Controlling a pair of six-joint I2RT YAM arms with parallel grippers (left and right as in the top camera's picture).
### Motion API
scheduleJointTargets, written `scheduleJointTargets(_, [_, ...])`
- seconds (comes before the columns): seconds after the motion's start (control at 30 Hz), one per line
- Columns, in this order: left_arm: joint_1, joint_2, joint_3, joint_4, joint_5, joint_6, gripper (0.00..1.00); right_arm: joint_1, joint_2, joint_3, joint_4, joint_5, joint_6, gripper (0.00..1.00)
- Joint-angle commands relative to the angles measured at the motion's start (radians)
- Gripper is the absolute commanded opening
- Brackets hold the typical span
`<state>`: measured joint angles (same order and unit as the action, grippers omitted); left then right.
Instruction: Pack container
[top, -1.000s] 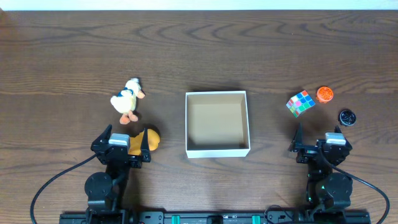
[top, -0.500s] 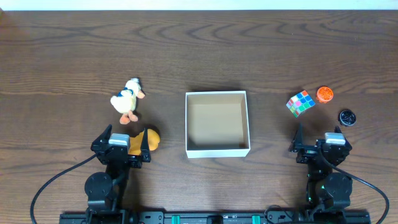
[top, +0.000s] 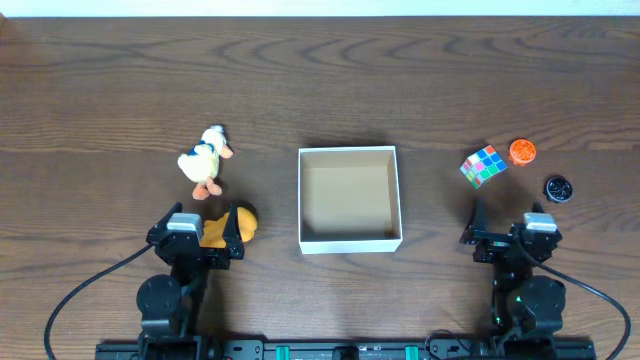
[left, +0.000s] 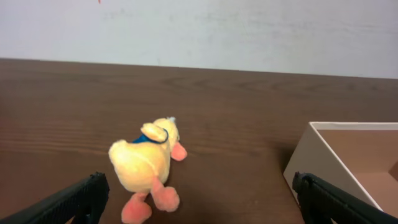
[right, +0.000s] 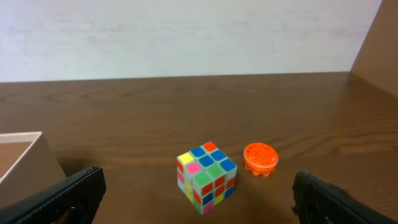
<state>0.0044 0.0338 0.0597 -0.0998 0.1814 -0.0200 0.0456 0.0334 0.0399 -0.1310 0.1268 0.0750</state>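
Packing has not begun: the container (top: 300, 200) lies empty between the left claw (top: 200, 222) and right claw (top: 510, 225), both spread wide and holding nothing, so the next move likely calls for reaching ahead to the plush duck (top: 205, 160) or puzzle cube (top: 483, 166).

The setting reads as a robotics lab workbench. A black left arm (top: 170, 290) and a matching right arm (top: 525, 290) sit on a black rail (top: 320, 350) along the near edge of a dark wood-grain table (top: 320, 70). A black cable (top: 72, 300) loops out from the left claw. A plain white wall (left: 199, 25) stands beyond the far edge. A plush duck (top: 205, 160), a puzzle cube (top: 483, 166) and a white-walled box (top: 349, 243) lie well apart on the bare tabletop.
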Motion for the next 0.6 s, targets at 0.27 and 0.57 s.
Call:
scheduleJointTargets(0.27, [-0.003, 0.157, 0.117, -0.003, 0.017, -0.020, 0.98, 0.007, 0.205, 0.124, -0.010, -0.016, 0.025, 0.99])
scheduleJointTargets(0.57, [-0.003, 0.472, 0.433, -0.144, 0.017, -0.072, 0.98, 0.007, 0.484, 0.416, -0.246, -0.079, 0.038, 0.99])
